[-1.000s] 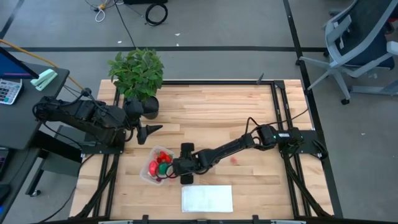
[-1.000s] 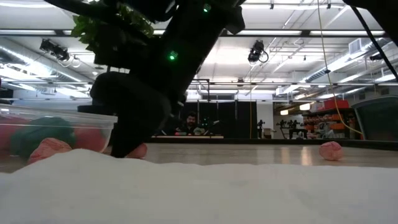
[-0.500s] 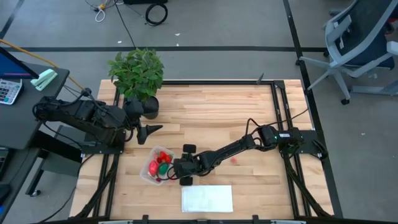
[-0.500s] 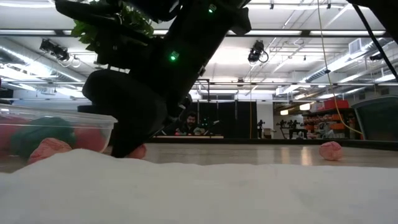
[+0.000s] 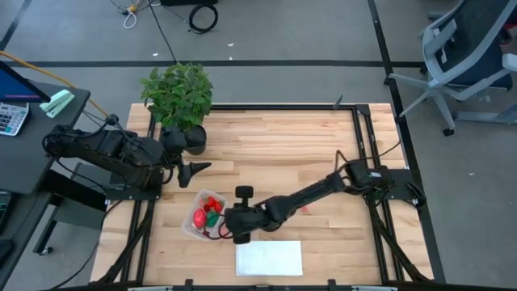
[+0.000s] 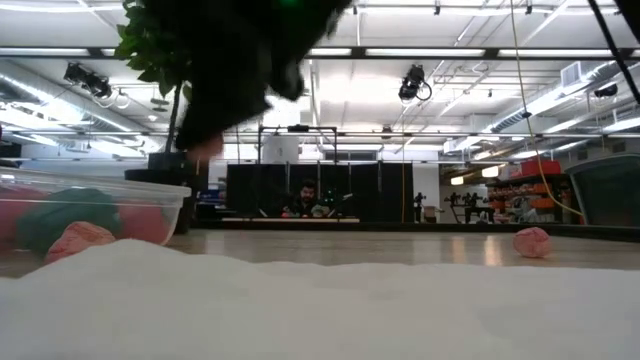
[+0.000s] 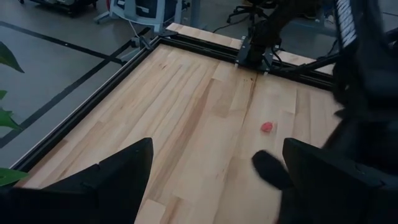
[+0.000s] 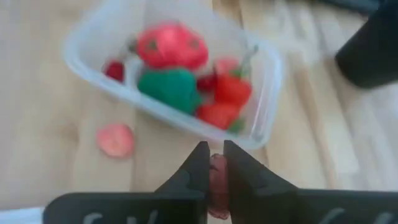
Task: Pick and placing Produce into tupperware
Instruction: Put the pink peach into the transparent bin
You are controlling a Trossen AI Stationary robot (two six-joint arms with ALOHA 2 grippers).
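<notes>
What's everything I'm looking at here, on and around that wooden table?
Tupperware: one, clear, near the table's front left; holds red pieces and one green piece.
Pink piece: one, on the wood just outside the tub.
Pink piece: one, alone on the wood right of centre.
Small pink piece: one, pinched between the right gripper's fingers.
White sheet: one, flat at the front edge.
Potted plant: one, green leaves, dark pot, back left corner.
Office chair: one, grey-blue, on the floor at back right.
Person: one, far back in the room.
Left gripper: open, waiting by the plant.
Right gripper: raised beside the tub, shut on the small pink piece.
</notes>
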